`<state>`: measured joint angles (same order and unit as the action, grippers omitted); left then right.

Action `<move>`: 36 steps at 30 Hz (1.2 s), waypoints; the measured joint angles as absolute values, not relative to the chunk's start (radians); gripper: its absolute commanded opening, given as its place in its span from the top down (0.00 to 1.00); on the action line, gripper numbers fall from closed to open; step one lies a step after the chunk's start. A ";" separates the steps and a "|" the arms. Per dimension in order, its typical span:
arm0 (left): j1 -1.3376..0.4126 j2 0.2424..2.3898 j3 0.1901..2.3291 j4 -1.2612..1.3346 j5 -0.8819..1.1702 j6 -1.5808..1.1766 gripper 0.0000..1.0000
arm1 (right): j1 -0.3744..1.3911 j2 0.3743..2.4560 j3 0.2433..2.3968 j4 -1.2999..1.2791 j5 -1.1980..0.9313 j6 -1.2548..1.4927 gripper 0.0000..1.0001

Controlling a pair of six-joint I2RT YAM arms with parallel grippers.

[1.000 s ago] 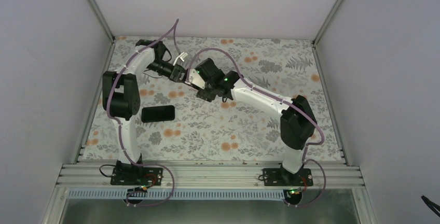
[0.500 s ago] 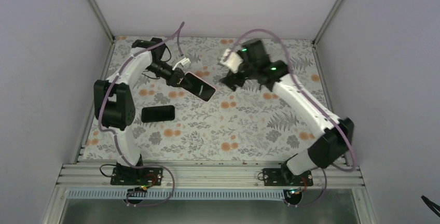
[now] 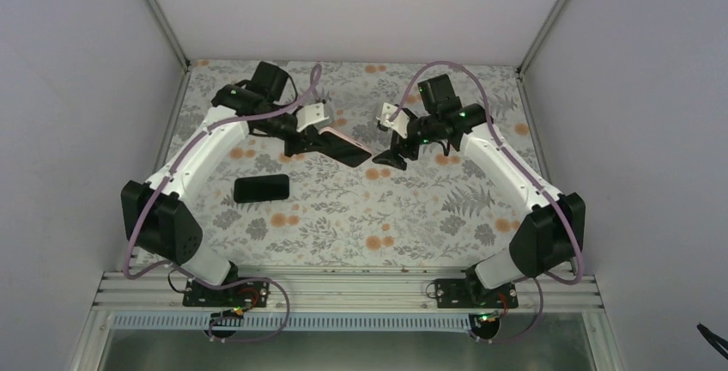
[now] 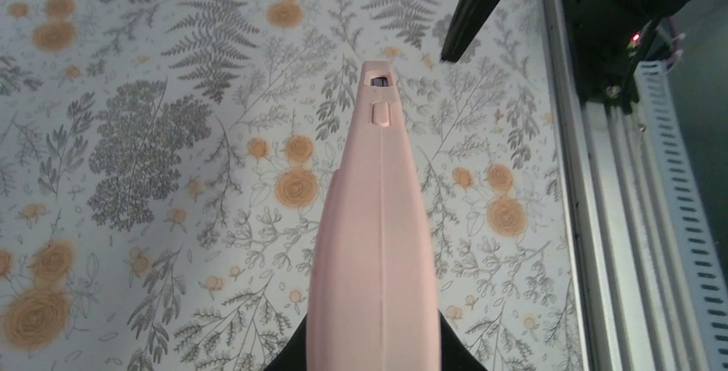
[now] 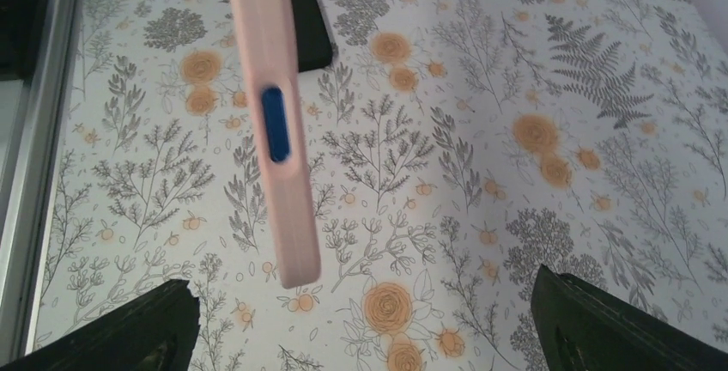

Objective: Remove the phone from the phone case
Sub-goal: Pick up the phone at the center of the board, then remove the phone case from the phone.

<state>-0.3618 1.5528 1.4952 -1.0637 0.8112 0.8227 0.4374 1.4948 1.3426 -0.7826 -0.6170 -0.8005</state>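
My left gripper (image 3: pixel 316 136) is shut on a pink phone case (image 3: pixel 342 144) and holds it above the table's far middle. The case's upper face looks dark. In the left wrist view the case (image 4: pixel 378 234) runs edge-on away from my gripper (image 4: pixel 373 361). My right gripper (image 3: pixel 397 142) is open and empty, just right of the case's free end and not touching it. In the right wrist view the case (image 5: pixel 279 165) hangs between the wide-open jaws of my right gripper (image 5: pixel 369 328), with blue showing through a side cutout.
A black phone-shaped slab (image 3: pixel 262 188) lies flat on the flowered table (image 3: pixel 386 225), left of centre; it also shows behind the case in the right wrist view (image 5: pixel 309 19). Aluminium rails (image 3: pixel 343 287) run along the near edge. White walls stand on three sides.
A second ago both grippers met at the case. The right gripper let go, swung up and right, and is now raised beside the case's free end. The left arm carried the case slightly right.
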 measured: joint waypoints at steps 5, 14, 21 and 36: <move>-0.388 1.553 1.441 -1.020 0.751 0.815 0.98 | 0.437 1.497 1.343 -0.786 -0.646 -0.825 0.01; -0.391 1.553 1.432 -1.002 0.724 0.803 0.98 | 0.437 1.527 1.305 -0.772 -0.644 -0.826 0.03; -0.400 1.553 1.432 -1.004 0.722 0.803 0.98 | 0.437 1.567 1.304 -0.734 -0.619 -0.798 0.03; -0.402 1.553 1.439 -1.010 0.700 0.802 0.98 | 0.437 1.608 1.304 -0.682 -0.537 -0.724 0.03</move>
<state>-0.4023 1.5532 1.4395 -1.0103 0.7002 0.8021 0.4374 1.6077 1.3041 -0.6819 -0.5373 -0.7242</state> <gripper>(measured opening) 0.105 0.967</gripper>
